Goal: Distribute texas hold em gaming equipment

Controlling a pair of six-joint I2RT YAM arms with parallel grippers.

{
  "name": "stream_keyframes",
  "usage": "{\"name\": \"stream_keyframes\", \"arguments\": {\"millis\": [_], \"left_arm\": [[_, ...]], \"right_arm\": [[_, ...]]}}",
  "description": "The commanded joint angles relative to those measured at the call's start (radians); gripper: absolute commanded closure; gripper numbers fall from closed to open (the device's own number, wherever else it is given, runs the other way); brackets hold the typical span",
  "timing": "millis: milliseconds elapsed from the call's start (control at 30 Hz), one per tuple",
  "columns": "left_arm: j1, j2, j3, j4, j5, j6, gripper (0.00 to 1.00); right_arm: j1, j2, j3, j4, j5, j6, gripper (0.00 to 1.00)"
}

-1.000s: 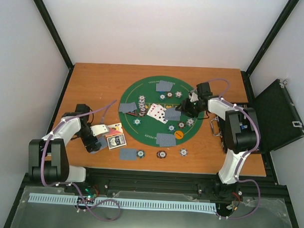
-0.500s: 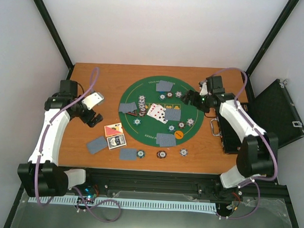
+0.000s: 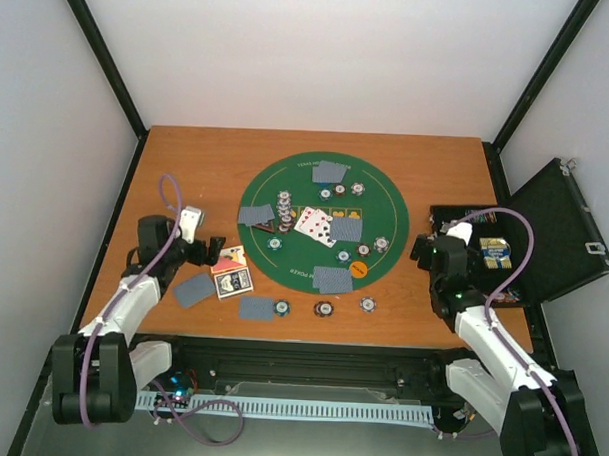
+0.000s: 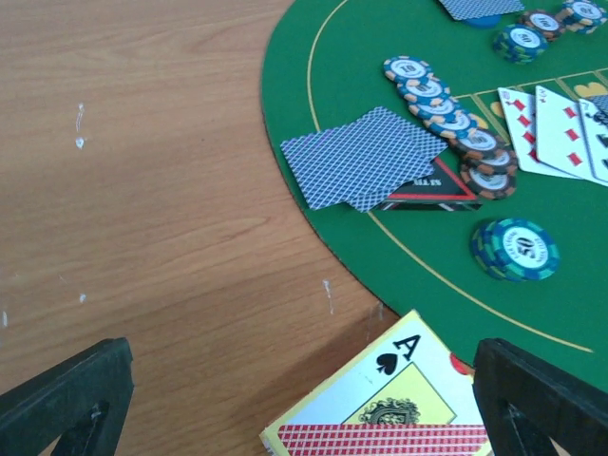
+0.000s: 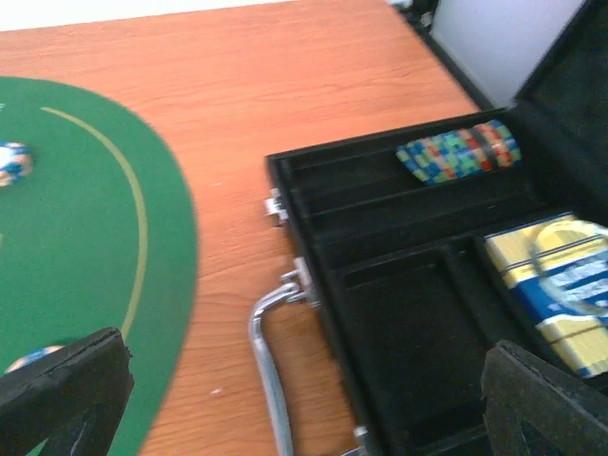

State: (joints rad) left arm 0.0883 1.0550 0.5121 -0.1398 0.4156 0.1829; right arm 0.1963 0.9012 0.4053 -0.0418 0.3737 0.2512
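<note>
Nearest me, along the table's front edge, a face-down card (image 3: 257, 307) and three chips (image 3: 325, 309) lie in a row; just behind them the left gripper (image 3: 209, 251) hangs low, fingers spread wide and empty, with the ace-printed pack (image 4: 399, 404) straight ahead between them, set slantwise to the fingers; the right gripper (image 3: 422, 250), likewise agape and holding nothing, faces the open black case (image 5: 408, 342), so I'd judge the left arm nearer the cards; farther off, a chip row (image 4: 456, 119) crosses the green mat (image 4: 285, 104).
</note>
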Motion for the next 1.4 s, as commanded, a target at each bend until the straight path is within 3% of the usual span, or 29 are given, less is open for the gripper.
{"name": "stream_keyframes", "arguments": {"millis": [0, 133, 333, 633, 700, 833, 900, 933, 1367], "left_arm": [[0.005, 0.005, -0.153, 0.545, -0.02, -0.114, 0.0], [0.004, 0.053, -0.266, 0.808, -0.052, -0.144, 0.0], [-0.003, 0.154, -0.293, 1.012, -0.148, -0.185, 0.0], [-0.04, 0.391, -0.278, 1.248, -0.292, -0.177, 0.0], [-0.065, 0.445, -0.284, 1.308, -0.337, -0.165, 0.0], [-0.091, 0.454, -0.183, 1.128, -0.483, -0.194, 0.0], [-0.089, 0.467, -0.137, 1.054, -0.519, -0.215, 0.0], [-0.086, 0.467, -0.142, 1.072, -0.516, -0.216, 0.0], [-0.067, 0.467, -0.129, 1.043, -0.472, -0.224, 0.0]], "right_arm": [[-0.011, 0.012, -0.056, 0.322, 0.214, -0.115, 0.0], [-0.011, 0.137, -0.093, 0.491, 0.234, -0.137, 0.0], [-0.016, 0.371, -0.116, 0.78, 0.235, -0.186, 0.0], [-0.069, 0.569, -0.079, 1.018, 0.132, -0.259, 0.0], [-0.074, 0.584, -0.068, 1.008, 0.107, -0.266, 0.0], [-0.138, 0.603, -0.072, 1.008, -0.07, -0.254, 0.0], [-0.145, 0.641, -0.116, 1.147, -0.107, -0.276, 0.0], [-0.146, 0.621, -0.103, 1.079, -0.109, -0.262, 0.0], [-0.155, 0.622, -0.11, 1.094, -0.129, -0.264, 0.0]]}}
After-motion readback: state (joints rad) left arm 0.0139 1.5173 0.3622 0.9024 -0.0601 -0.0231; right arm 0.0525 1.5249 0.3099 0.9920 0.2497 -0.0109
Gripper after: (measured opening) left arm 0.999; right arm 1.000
